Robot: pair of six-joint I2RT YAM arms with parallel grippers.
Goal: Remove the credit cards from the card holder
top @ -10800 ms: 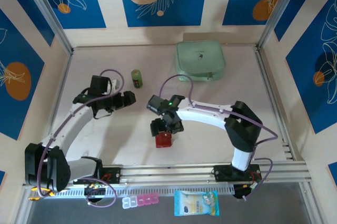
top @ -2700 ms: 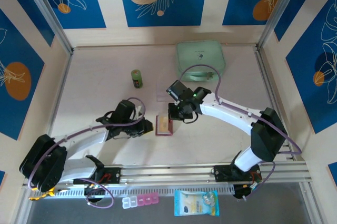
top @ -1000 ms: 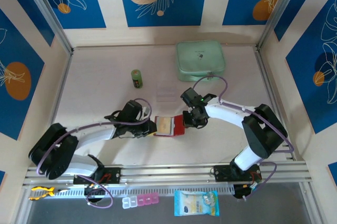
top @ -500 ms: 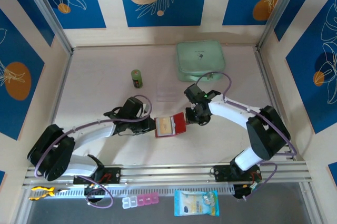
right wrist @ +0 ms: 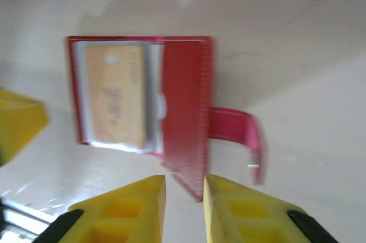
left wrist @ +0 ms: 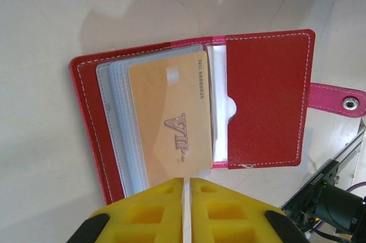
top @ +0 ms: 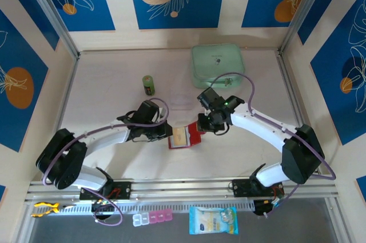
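Lying open toward the table [top: 108, 83] near edge, red card holder [left wrist: 266, 100], tan credit card [left wrist: 171, 123] read "VIP", left gripper [left wrist: 187, 188] pinched together at its edge, right gripper [right wrist: 185, 188] slightly apart beside it.

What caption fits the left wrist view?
Red card holder lies open, tan VIP card over its clear pockets, shut left gripper at the card's lower edge.
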